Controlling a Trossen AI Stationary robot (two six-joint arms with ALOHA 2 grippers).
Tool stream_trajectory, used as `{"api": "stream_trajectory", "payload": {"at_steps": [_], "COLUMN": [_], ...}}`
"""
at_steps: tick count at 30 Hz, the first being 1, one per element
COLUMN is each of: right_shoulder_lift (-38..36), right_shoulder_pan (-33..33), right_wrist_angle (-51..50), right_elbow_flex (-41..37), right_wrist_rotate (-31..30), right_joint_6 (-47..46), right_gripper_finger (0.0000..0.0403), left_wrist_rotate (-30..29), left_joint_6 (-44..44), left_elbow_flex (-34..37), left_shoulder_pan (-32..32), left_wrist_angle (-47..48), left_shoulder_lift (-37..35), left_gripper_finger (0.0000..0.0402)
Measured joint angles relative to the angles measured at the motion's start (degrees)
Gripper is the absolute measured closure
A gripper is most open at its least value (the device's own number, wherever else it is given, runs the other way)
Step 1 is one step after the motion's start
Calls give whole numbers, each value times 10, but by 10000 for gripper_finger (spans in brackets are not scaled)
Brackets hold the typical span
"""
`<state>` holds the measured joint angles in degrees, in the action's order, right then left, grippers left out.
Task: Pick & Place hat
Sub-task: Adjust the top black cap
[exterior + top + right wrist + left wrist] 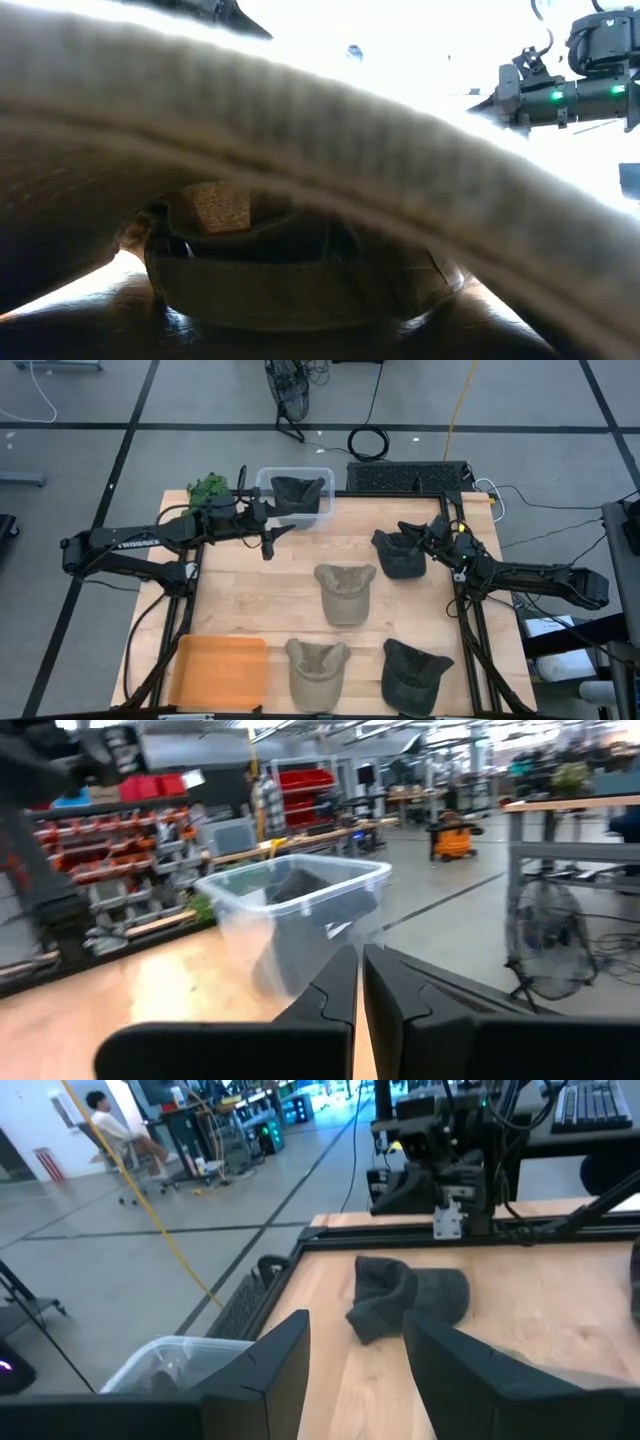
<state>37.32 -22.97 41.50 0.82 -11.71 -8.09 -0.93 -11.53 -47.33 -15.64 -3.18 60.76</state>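
Observation:
A dark hat (pixel 297 490) lies inside the clear bin (pixel 322 510) at the table's far edge. My left gripper (pixel 275 538) stands open just in front of the bin, above the table, with nothing between its fingers (pixel 355 1370). Another dark hat (pixel 400 553) rests crown up on the table at the right and also shows in the left wrist view (pixel 410 1300). My right gripper (pixel 412 530) is shut, raised beside that hat's far edge and apart from it. Its shut fingers (pixel 360 982) point toward the clear bin (pixel 300 905).
A tan hat (pixel 345 592) lies mid-table. Another tan hat (pixel 317 670) and a dark hat (pixel 415 675) sit near the front edge. An orange tray (pixel 220 670) lies front left, a green plant (pixel 208 487) far left. A tan hat (pixel 300 260) blocks the low view.

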Motion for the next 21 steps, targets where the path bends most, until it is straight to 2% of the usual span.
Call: {"api": "stream_trajectory", "payload": {"at_steps": [4, 9, 15, 21], "right_shoulder_lift": [0, 7, 20, 52], "right_shoulder_pan": [1, 13, 15, 26], "right_wrist_angle": [-8, -47, -43, -81], "right_elbow_flex": [0, 0, 3, 35], "right_wrist_rotate": [38, 105, 72, 73], "right_joint_6": [2, 13, 0, 19], "right_gripper_finger": [403, 403, 403, 383], "left_wrist_rotate": [9, -1, -1, -1], "left_joint_6": [-14, -29, -25, -21], "left_elbow_flex": [12, 45, 89, 100], "left_shoulder_pan": [-2, -22, -48, -57], "left_wrist_angle": [1, 18, 15, 11], "left_shoulder_lift": [-31, -110, -194, -215], "left_gripper_finger": [227, 227, 227, 227]}}
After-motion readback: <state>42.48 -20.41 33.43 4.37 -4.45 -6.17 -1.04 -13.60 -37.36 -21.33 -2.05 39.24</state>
